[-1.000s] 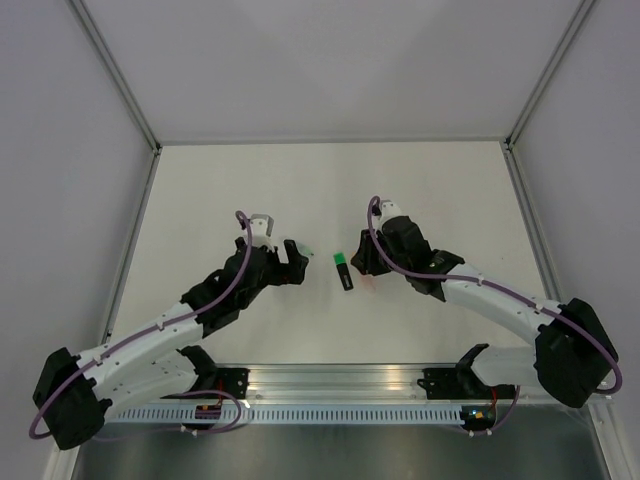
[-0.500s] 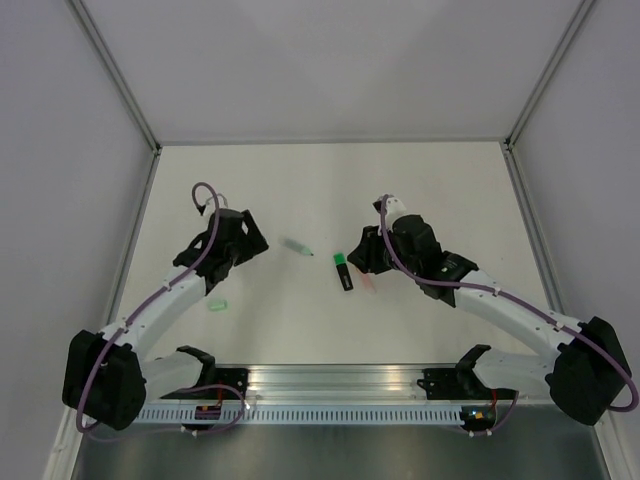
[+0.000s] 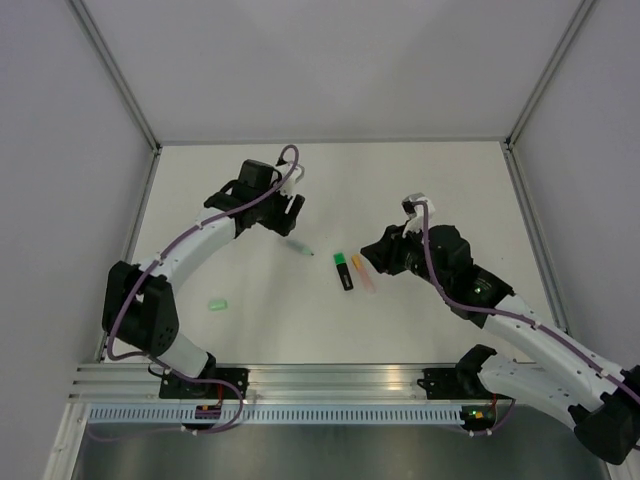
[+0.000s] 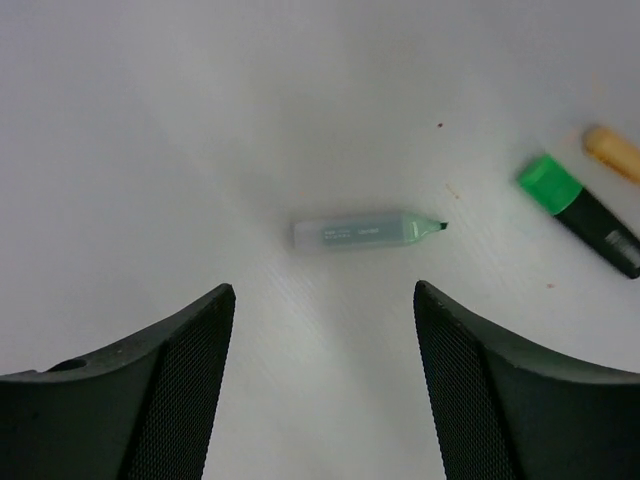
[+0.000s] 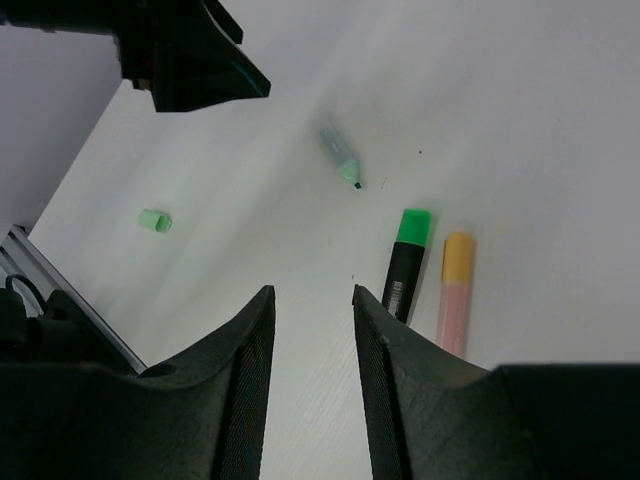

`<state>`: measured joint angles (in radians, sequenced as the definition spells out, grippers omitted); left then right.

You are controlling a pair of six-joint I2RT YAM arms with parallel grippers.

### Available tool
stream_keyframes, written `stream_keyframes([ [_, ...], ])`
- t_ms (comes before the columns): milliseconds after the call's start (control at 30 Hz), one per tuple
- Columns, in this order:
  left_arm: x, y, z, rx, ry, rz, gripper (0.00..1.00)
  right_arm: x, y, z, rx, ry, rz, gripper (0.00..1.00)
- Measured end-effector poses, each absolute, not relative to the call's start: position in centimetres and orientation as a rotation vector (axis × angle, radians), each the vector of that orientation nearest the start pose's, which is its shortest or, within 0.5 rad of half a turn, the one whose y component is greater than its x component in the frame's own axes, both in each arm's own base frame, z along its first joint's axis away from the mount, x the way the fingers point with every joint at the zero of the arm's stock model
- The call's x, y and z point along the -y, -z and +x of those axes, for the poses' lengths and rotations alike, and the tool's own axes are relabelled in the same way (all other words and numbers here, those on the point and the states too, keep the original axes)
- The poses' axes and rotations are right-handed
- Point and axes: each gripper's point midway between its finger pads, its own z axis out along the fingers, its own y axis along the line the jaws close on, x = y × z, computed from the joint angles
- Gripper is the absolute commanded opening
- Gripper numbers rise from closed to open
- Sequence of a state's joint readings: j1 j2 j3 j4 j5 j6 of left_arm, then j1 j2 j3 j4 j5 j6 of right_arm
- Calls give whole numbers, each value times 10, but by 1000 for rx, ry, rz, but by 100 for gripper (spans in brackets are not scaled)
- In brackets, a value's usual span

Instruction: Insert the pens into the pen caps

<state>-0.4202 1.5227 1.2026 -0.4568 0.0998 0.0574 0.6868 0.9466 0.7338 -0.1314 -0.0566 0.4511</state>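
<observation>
- Top view: the pale green pen (image 3: 299,247) lies uncapped mid-table on a diagonal, tip toward the black pen (image 3: 343,271). The pale green cap (image 3: 217,304) is well apart.
- Left wrist: the left gripper (image 4: 322,300) gapes wide and empty; the pen lies crosswise, tip rightward.
- Right wrist: the right gripper (image 5: 312,295) is narrow, holding nothing.

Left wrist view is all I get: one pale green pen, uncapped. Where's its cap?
Observer: The pale green cap lies loose on the table, left of the pen and nearer the arm bases.
Operator: Right gripper carrying anything?
Observer: No. The right gripper is open and empty.
Operator: What's that orange end at my edge?
Observer: An orange cap, seated on the pink pen, which lies beside the black pen with a small gap between them.
</observation>
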Motion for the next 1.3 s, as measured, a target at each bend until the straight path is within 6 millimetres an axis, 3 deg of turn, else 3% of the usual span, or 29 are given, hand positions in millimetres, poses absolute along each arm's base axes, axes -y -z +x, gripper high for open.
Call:
stream_keyframes([
  [67, 176, -141, 372, -2256, 208, 789, 76, -230, -227, 240, -1939, -809, -264, 43],
  [167, 166, -106, 368, -2268, 118, 1030, 78, -224, -240, 236, -1898, -811, -252, 43],
  [267, 162, -72, 358, -2294, 119, 1229, 79, -220, -248, 233, -1868, -819, -248, 44],
  [400, 164, -46, 350, -2288, 162, 1394, 79, -218, -251, 229, -1853, -827, -248, 44],
  [600, 173, -40, 351, -2206, 217, 1515, 80, -220, -251, 227, -1856, -842, -262, 44],
  [767, 186, -38, 365, -2129, 208, 1546, 80, -220, -253, 225, -1846, -852, -266, 44],
  [1067, 205, -20, 369, -2091, 262, 1603, 77, -217, -263, 221, -1814, -864, -264, 45],
  [1133, 207, -21, 370, -2081, 260, 1608, 74, -217, -264, 220, -1810, -865, -264, 45],
  [1300, 211, -17, 369, -2125, 292, 1648, 53, -217, -266, 218, -1805, -875, -271, 44],
])
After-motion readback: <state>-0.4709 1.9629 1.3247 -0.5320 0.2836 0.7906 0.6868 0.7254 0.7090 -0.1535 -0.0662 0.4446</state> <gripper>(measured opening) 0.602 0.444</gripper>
